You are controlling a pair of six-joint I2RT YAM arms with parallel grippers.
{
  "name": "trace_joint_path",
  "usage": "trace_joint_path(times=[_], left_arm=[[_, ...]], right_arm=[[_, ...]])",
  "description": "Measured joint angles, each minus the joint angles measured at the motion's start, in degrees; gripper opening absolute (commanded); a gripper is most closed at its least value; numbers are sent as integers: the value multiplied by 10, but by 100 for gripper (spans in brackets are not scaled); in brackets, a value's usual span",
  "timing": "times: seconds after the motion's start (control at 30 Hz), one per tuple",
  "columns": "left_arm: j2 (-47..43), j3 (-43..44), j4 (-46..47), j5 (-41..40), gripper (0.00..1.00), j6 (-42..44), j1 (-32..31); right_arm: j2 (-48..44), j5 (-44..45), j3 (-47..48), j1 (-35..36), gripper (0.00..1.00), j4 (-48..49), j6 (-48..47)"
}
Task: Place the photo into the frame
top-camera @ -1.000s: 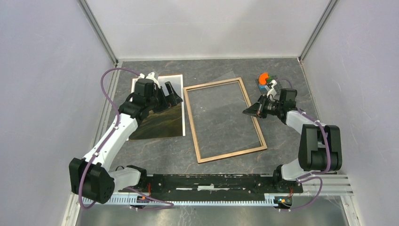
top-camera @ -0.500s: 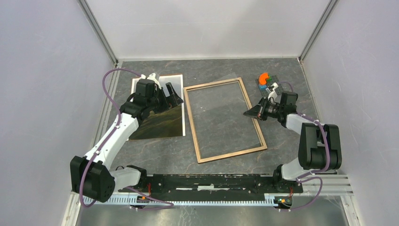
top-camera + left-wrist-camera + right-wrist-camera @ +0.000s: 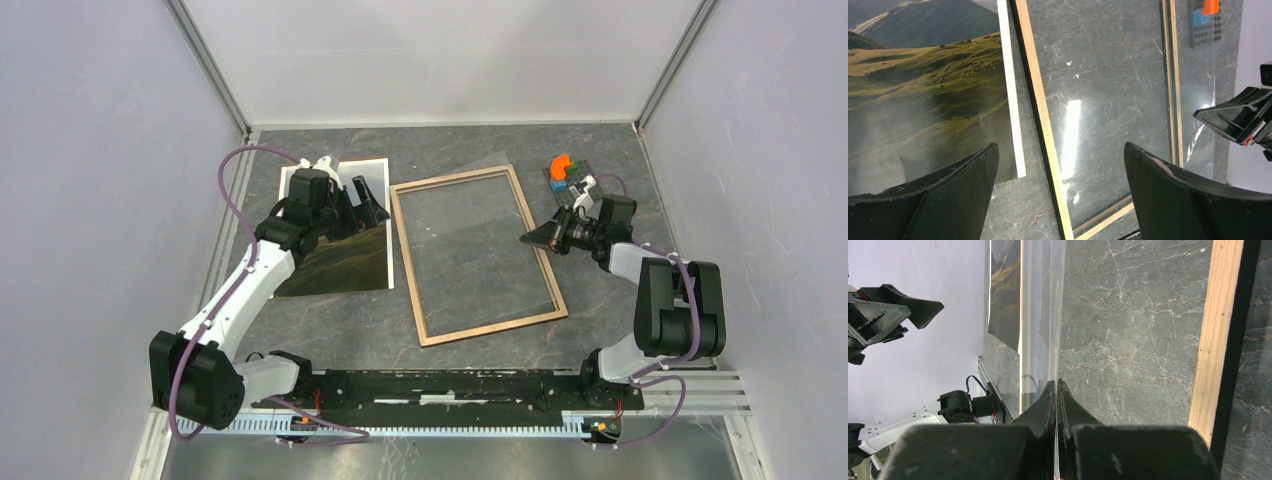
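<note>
Though beside the frame point(image 3: 408, 262), photo point(image 3: 340, 265) outside.

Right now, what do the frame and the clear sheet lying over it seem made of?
The frame: looks like light wood, matte, going by its pale brown rim. The clear sheet: probably thin plastic, glossy; the table shows through and light glints off it.
</note>
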Motion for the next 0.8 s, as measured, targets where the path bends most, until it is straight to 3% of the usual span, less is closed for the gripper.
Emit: trace_joint_path(times=[0.8], left_arm=[[0,-6,8,2,100,0,0]], right_arm=[[21,0,0,-12,0,-32,-27]])
